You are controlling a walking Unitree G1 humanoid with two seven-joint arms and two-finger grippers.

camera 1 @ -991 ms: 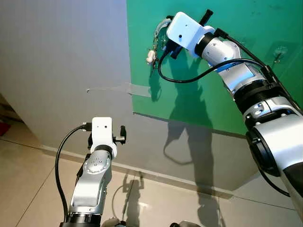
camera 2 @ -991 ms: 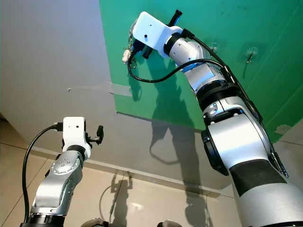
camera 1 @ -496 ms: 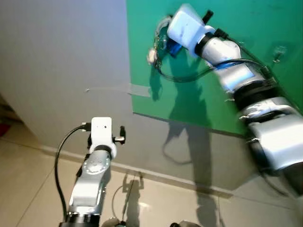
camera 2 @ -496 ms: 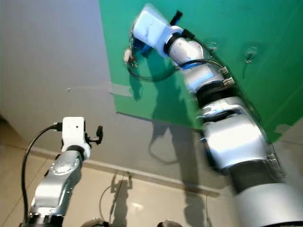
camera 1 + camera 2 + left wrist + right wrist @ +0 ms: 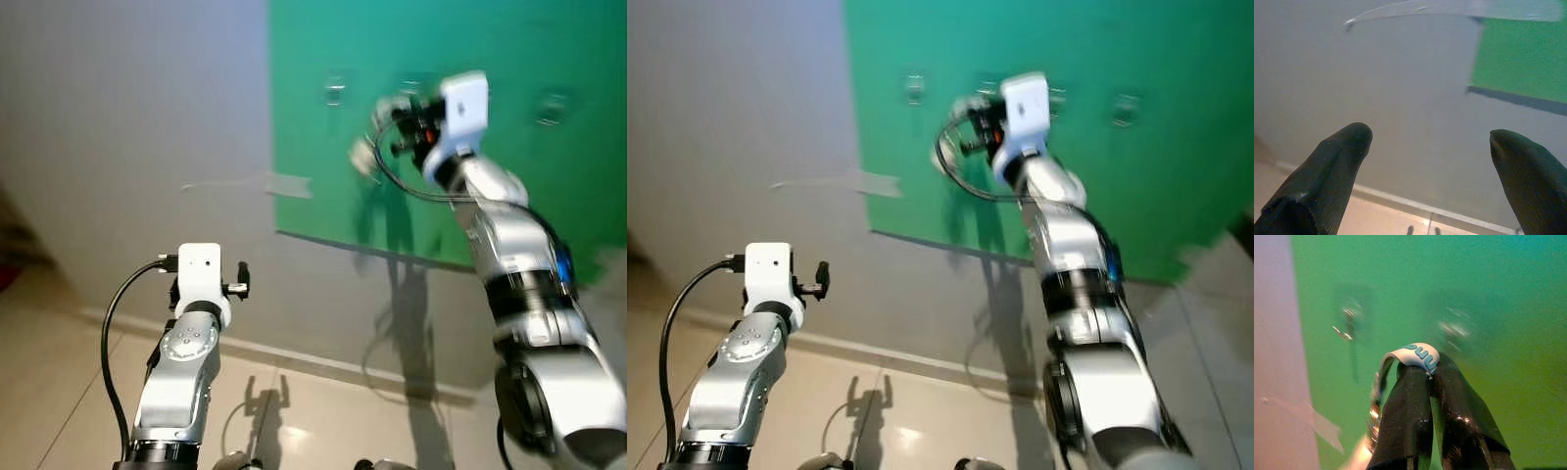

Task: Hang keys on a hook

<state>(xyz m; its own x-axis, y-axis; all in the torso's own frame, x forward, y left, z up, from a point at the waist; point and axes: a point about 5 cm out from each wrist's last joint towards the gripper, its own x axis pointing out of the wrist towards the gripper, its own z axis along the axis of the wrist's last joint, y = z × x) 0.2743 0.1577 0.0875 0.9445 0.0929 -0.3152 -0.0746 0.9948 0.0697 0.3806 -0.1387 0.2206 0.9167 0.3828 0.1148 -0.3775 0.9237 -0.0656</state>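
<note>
We have our right end effector raised in front of the green board, its 2 fingers pressed together on the white strap with blue lettering of the keys; the ring and the pale fob dangle below the grip, off the board and not yet on anything. In the right wrist view 2 small clear hooks show on the green surface, the left hook near the board's edge and the middle hook just beyond the strap; both are blurred, so we cannot tell how far their tips stand out. The head views are smeared, which suggests the arm or head is in motion, and that is our first worry; a misjudged approach could push the strap loop against the hook's base instead of over its tip, and the keys would slide off when we let go. The loop is also narrow and partly covered by our fingers, so it may catch on them; the swinging fob could knock the stuck-on hook loose. Our left end effector, fingers spread wide, idles low facing the grey wall.
</note>
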